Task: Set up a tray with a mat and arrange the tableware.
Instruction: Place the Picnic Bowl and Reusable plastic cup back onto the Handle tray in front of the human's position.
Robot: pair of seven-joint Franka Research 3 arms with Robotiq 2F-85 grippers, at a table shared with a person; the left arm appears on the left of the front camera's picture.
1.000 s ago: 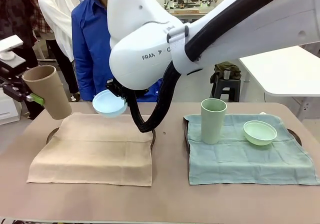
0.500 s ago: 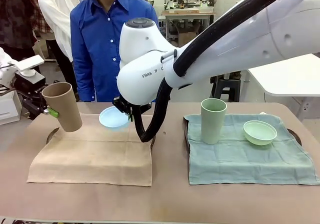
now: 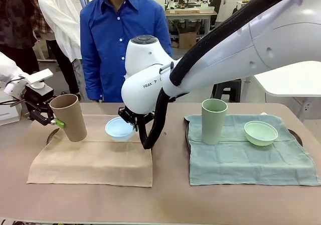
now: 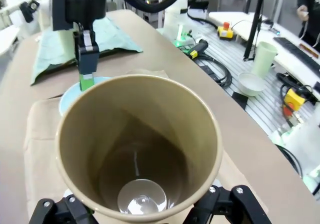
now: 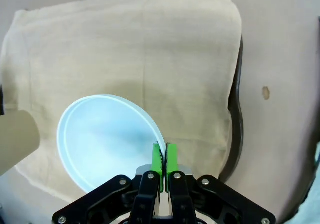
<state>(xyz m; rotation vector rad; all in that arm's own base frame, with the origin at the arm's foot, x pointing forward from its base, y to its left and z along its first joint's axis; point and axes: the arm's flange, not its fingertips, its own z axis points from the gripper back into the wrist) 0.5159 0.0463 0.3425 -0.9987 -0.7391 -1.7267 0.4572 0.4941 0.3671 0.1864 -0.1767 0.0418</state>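
Right claw (image 5: 164, 156) pinching light blue bowl (image 3: 120, 129) rim, left claw (image 3: 51, 117) clasping tall tan cup (image 3: 68, 117), tilted

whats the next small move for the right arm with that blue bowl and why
Probably lower it a touch and open the fingers. The right gripper pinches the blue bowl by its rim, tilted, low over the tan mat, and the tan cup in the left gripper hangs clear to the side.

Bright, even light; soft shadows
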